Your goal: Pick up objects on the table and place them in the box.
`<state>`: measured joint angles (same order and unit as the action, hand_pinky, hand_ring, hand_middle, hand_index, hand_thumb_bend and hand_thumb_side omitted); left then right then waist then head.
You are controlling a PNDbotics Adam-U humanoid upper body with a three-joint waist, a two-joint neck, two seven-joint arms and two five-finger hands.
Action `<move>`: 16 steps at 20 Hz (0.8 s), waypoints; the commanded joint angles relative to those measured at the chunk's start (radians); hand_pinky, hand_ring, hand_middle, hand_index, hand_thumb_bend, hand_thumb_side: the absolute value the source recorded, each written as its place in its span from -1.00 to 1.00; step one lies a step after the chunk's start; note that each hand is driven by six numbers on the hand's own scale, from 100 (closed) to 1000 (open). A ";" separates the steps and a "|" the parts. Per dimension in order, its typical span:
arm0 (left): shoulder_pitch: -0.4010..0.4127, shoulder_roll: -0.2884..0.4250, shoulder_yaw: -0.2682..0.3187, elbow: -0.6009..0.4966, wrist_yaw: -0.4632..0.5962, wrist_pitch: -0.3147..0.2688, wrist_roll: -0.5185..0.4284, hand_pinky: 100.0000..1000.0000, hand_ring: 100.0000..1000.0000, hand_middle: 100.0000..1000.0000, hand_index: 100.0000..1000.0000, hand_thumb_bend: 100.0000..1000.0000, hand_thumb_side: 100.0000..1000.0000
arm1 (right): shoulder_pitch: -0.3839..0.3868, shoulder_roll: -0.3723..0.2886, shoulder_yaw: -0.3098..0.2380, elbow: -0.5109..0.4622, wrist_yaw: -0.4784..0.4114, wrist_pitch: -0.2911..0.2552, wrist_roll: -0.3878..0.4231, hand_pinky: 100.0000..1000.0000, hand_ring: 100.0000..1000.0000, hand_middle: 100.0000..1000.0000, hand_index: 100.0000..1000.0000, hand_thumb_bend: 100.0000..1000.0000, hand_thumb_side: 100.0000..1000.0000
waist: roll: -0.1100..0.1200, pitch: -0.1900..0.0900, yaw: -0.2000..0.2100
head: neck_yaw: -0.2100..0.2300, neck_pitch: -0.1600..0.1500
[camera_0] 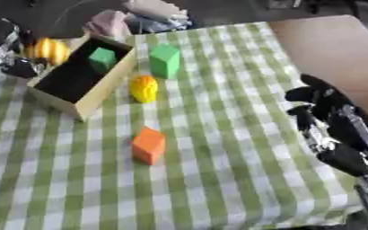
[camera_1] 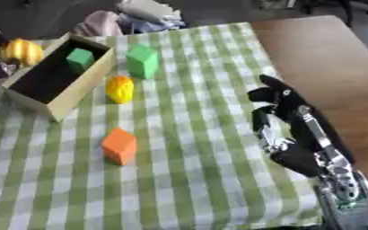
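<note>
Fingers (camera_1: 259, 95) relaxed, right hand (camera_1: 285, 112) hovering over tablecloth's (camera_1: 195, 134) right edge.

Lit evenly and fairly bright, without glare. Soft and blurred throughout, with only faint shadows beside the blocks (camera_0: 149, 145).

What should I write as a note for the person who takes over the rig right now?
Right robot hand: over the table's right edge, fingers relaxed, holding nothing.
Left robot hand: only partly visible at the far left; holding a ribbed yellow toy.
Done: one green block lies in the box.
Left: another green block beside the box, the other yellow object and the orange block, all on the checked cloth.
</note>
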<state>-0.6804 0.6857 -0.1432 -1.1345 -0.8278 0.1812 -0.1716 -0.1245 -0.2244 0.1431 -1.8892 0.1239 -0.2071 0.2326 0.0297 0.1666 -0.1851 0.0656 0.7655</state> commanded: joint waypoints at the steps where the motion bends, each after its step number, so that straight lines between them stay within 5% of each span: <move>1: -0.022 0.015 0.008 0.019 -0.015 -0.010 -0.005 0.20 -0.01 0.04 0.24 -0.54 -1.00 | -0.012 -0.009 0.000 -0.012 -0.007 -0.003 0.003 0.34 0.59 0.45 0.89 -1.00 -0.18 | -0.007 -0.023 -0.002 | 0.003 0.004; 6: -0.013 0.016 0.003 0.027 -0.035 -0.026 -0.037 0.26 0.07 0.14 0.33 -0.44 -0.99 | -0.013 -0.009 -0.001 -0.011 -0.006 -0.003 0.003 0.34 0.59 0.45 0.89 -1.00 -0.18 | -0.005 -0.023 -0.003 | 0.001 0.004; 16: 0.019 0.060 0.011 -0.044 -0.059 -0.062 -0.148 0.47 0.36 0.46 0.55 -0.17 -0.61 | -0.011 -0.010 -0.004 -0.008 -0.001 -0.002 0.001 0.34 0.59 0.45 0.89 -1.00 -0.19 | -0.005 -0.025 0.006 | -0.007 0.004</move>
<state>-0.6489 0.6961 -0.1440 -1.1494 -0.8852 0.1245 -0.3027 -0.1251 -0.2244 0.1428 -1.8865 0.1219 -0.2070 0.2329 0.0297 0.1666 -0.1804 0.0610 0.7655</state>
